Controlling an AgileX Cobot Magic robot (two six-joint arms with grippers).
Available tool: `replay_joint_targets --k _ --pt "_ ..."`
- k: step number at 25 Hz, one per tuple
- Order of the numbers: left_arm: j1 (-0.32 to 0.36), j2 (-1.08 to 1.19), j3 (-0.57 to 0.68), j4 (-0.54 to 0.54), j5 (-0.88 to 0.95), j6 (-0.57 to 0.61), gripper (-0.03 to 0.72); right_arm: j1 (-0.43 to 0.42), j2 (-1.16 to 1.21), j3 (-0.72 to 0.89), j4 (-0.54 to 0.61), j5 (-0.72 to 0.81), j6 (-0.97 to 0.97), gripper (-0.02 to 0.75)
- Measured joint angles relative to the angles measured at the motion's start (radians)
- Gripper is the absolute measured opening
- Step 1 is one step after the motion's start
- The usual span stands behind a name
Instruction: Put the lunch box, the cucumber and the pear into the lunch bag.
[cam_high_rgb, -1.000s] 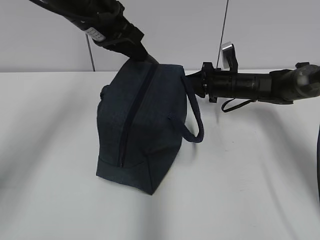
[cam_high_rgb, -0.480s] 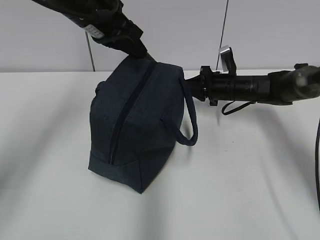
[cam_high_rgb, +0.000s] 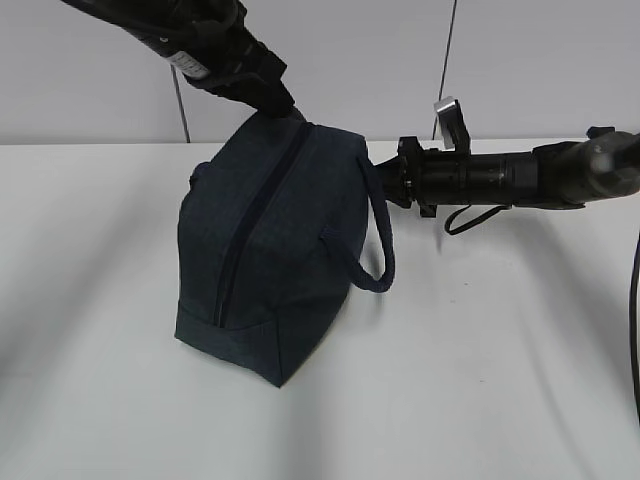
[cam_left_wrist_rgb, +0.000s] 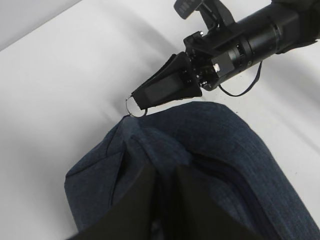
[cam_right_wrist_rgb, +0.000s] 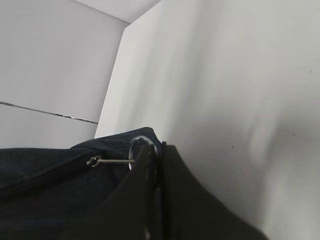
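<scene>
Clamped tight on the silver ring pull (cam_right_wrist_rgb: 140, 150), my right gripper (cam_left_wrist_rgb: 145, 102) has its two dark fingers pressed together with the ring caught between their tips. From my right wrist camera the ring sits just above the finger ends, and the thin metal zipper tab (cam_right_wrist_rgb: 102, 160) runs from it back to the navy fabric. My left gripper (cam_left_wrist_rgb: 162, 197) is likewise closed, pinching a fold of cloth at the top of the lunch bag (cam_high_rgb: 270, 250); its fingers meet with fabric gathered between them.

Largest before me is the white table (cam_high_rgb: 480, 380), with a pale wall behind it. On it stands the lunch bag, dark navy and boxy, tilted so that its upper end leans toward my left arm (cam_high_rgb: 200, 40), which comes down from the top left of the exterior view. Its base rests on the table. A dark zipper line (cam_high_rgb: 255, 225) runs down the facing side, shut along all I can see of it. My right arm (cam_high_rgb: 520, 175) reaches in level from the right and meets the bag's far upper corner. A looped strap handle (cam_high_rgb: 380, 250) hangs off the bag's right side, below that arm.

Lunch box, cucumber and pear do not show in any view.
</scene>
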Motion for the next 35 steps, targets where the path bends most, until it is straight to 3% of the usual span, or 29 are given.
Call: replay_joint_targets --k 8,12,15,17,28,31,35 --pt "0.0 0.0 0.0 -0.001 -0.001 0.0 0.027 0.0 0.0 0.0 -0.004 -0.002 -0.004 0.022" --pt "-0.001 -0.01 0.0 -0.009 0.012 0.0 0.027 0.0 0.007 0.0 -0.022 -0.027 -0.015 0.145" --pt "-0.002 -0.02 0.0 -0.009 0.022 0.0 0.027 -0.002 0.009 0.002 -0.038 -0.067 -0.026 0.308" --pt "-0.001 -0.024 -0.001 -0.011 0.02 0.0 0.027 -0.005 0.009 0.002 -0.04 -0.075 -0.028 0.355" --pt "0.0 -0.013 -0.004 -0.024 0.027 0.0 0.039 -0.006 -0.102 0.011 -0.137 -0.088 -0.077 0.381" --pt "0.0 -0.01 -0.006 -0.024 0.021 0.0 0.09 -0.006 -0.16 0.011 -0.218 -0.092 -0.077 0.382" --pt "0.0 -0.009 -0.009 -0.024 0.004 0.0 0.235 -0.006 -0.236 0.011 -0.351 -0.107 -0.072 0.382"
